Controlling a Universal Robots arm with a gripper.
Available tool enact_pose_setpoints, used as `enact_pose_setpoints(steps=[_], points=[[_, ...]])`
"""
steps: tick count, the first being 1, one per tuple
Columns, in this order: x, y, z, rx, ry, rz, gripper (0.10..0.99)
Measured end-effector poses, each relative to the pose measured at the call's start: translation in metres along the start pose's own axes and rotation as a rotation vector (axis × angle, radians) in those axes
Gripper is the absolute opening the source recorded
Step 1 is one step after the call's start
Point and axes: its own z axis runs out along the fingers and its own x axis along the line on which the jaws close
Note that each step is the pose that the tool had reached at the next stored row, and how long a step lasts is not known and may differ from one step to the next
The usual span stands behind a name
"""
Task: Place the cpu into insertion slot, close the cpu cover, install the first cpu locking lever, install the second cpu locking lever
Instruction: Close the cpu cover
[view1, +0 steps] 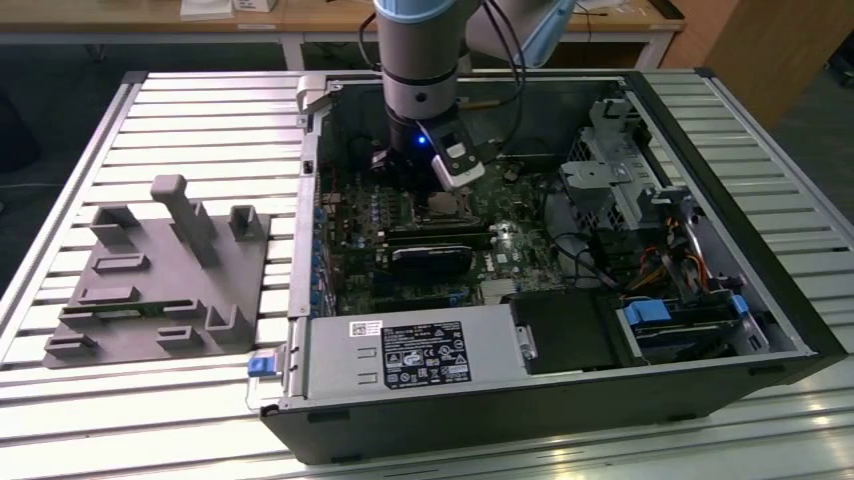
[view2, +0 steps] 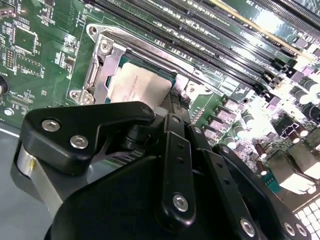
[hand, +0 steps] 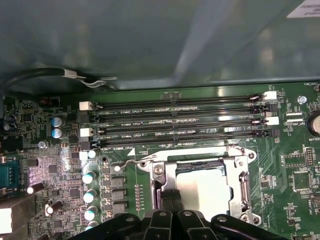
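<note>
Done: your silver square cpu (hand: 207, 187) sits in the silver-rimmed square insertion slot (hand: 156, 171), with the thin silver windowed cpu cover (hand: 244, 182) down over it | Left: the thin wire locking lever (hand: 129, 162) lies beside the slot; you cannot tell whether it is latched, so count the levers as pending | Claw: the black claw (hand: 173, 196) is narrow, tips together, holding nothing, at the slot's edge.

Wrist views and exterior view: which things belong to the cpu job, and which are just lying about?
Job in hand:
cpu
insertion slot
cpu cover
locking lever
gripper, down at the slot's edge

Just lying about:
memory slots
grey peg tray
power supply
black card
</note>
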Motion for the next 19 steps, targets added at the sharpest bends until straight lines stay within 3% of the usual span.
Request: enact_pose_setpoints(steps=[8, 19], points=[[-0.0011, 0.0004, -0.0047, 0.000, 0.0000, 0.000, 0.106], [0.0015, 0.0005, -0.0017, -0.007, 0.0018, -0.018, 0.106]])
